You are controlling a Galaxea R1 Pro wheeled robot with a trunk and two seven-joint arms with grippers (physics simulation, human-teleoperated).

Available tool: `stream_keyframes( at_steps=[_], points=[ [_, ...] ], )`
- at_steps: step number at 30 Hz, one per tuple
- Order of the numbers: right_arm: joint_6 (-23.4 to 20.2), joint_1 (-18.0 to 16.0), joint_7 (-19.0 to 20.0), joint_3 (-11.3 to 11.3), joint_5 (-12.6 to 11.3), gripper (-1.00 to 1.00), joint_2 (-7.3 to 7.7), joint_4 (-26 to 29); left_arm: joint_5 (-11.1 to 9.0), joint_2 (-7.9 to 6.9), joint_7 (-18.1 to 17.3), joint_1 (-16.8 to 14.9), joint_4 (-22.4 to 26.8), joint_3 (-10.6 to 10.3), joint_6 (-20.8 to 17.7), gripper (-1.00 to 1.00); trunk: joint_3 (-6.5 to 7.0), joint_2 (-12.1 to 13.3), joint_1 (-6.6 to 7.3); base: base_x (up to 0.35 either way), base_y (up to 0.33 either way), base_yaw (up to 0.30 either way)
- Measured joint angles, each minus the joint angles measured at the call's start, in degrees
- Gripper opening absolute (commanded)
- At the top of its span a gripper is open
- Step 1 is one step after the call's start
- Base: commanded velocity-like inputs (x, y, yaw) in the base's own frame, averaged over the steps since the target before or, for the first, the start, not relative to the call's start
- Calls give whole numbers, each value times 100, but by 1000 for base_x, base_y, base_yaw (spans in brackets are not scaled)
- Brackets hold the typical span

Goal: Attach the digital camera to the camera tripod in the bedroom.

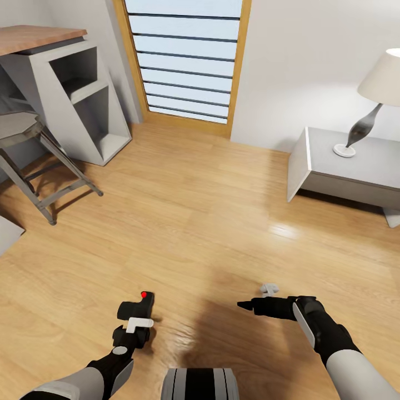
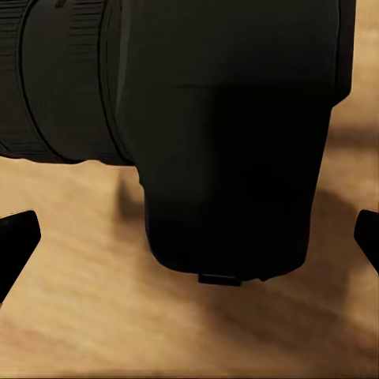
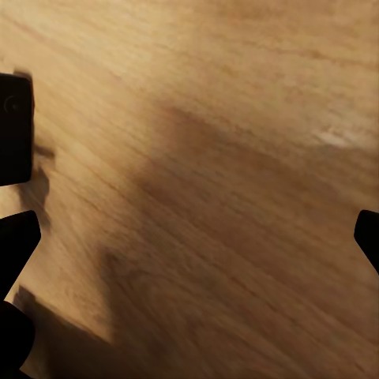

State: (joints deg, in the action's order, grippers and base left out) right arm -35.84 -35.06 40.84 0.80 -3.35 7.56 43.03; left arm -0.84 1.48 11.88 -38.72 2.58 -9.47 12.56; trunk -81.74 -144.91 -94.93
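the camera (image 1: 137, 311) is already picked up: the left gripper (image 1: 133, 325) is closed on it, low over the wood floor (image 1: 211, 211) at near left, red button up. up close, its black body (image 2: 229, 134) sits between the fingers. the right gripper (image 1: 247, 305), near right, holds nothing; its fingertips (image 3: 16, 237) stand wide apart. left to do, i'd judge: find the tripod and mount the camera. a stool (image 1: 28, 161) stands far left, a lamp (image 1: 369, 105) far right.
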Motion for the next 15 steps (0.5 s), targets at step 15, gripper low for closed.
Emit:
stream_keyframes(
  at_steps=[15],
  points=[
    [-6,0,0,7,0,100,0,0,33,0,0,0,13,6,-142,100,0,0,2,28,0,0]
  ],
)
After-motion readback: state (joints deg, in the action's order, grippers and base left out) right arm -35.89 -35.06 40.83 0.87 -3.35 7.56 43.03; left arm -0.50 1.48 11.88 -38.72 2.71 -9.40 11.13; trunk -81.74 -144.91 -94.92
